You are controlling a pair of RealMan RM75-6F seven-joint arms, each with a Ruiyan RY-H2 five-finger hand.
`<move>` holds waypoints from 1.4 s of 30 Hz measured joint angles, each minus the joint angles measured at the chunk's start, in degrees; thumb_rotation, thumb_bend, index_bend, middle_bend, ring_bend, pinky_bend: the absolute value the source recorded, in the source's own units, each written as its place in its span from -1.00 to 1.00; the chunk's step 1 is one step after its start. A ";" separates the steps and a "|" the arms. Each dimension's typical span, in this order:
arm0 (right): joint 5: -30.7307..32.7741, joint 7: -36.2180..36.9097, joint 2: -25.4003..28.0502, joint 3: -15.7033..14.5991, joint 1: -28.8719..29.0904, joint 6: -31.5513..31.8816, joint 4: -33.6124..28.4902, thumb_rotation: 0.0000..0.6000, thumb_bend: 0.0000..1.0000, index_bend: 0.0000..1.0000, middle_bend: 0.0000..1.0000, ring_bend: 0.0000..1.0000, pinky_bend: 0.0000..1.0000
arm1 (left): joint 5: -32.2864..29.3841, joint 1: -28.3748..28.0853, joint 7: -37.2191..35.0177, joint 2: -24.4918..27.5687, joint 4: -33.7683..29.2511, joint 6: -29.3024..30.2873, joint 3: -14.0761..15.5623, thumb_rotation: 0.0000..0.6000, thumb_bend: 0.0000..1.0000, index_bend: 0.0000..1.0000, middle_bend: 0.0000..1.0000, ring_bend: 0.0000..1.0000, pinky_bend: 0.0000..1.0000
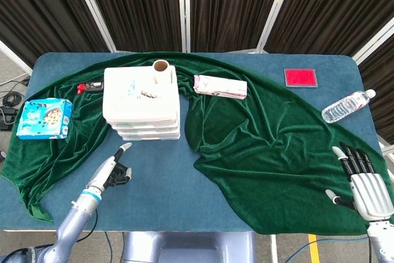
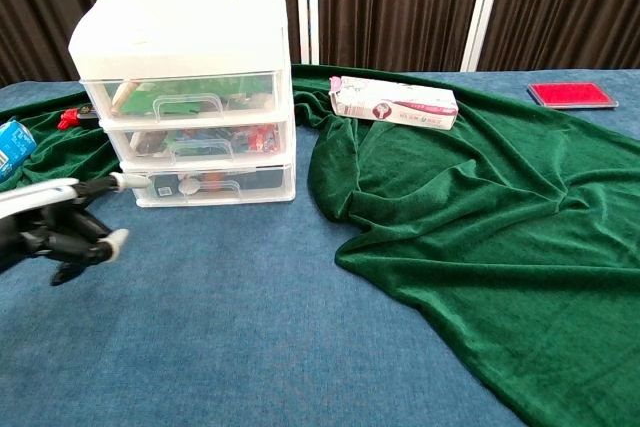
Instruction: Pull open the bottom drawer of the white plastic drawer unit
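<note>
Right hand (image 1: 367, 183) hovers over the near right corner of the bench (image 1: 160, 189), above the edge of the green cloth (image 1: 271, 146); fingers (image 1: 352, 158) straight and spread, holding nothing.

Left hand (image 2: 60, 222) is raised above the bare blue surface in front of the white drawer unit (image 2: 185, 87), apart from it. One finger extends toward the bottom drawer (image 2: 210, 183); the others are curled in. Nothing is held.

The unit stands left of centre with all three drawers closed. The bottom drawer's handle (image 2: 203, 186) is untouched.

Beyond: a pink-and-white carton (image 1: 220, 86) lies on the cloth; a blue snack pack (image 1: 44, 118) at the left edge; a water bottle (image 1: 346, 106) at the right; a red pad (image 1: 300, 77) at the far right.
</note>
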 measured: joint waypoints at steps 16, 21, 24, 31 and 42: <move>-0.13 1.48 0.58 0.02 -0.03 0.13 0.09 1.00 -0.88 -0.94 -1.00 -1.00 -1.00 | -13.90 -7.95 1.10 -6.54 7.21 -7.02 -4.30 1.00 0.31 -1.00 0.77 0.66 0.59; -0.05 2.20 0.77 0.08 0.00 0.11 0.18 1.00 -0.88 -0.94 -1.00 -1.00 -1.00 | -16.27 -9.76 1.73 -8.20 9.48 -7.72 -5.02 1.00 0.32 -1.00 0.77 0.66 0.59; -0.10 2.45 0.84 0.05 0.06 -0.01 0.25 1.00 -0.88 -0.94 -1.00 -1.00 -1.00 | -17.29 -10.81 2.12 -8.86 10.49 -8.00 -5.50 1.00 0.32 -1.00 0.77 0.66 0.59; -0.04 2.55 0.85 0.01 0.16 -0.27 0.30 1.00 -0.88 -0.94 -1.00 -1.00 -1.00 | -19.18 -12.63 2.67 -10.10 11.36 -8.80 -6.08 1.00 0.32 -1.00 0.77 0.66 0.59; -0.24 2.41 0.88 -0.14 0.14 -0.28 0.15 1.00 -0.88 -0.93 -1.00 -1.00 -1.00 | -19.17 -12.80 -0.39 -12.18 13.63 -10.38 -6.65 1.00 0.32 -1.00 0.78 0.66 0.59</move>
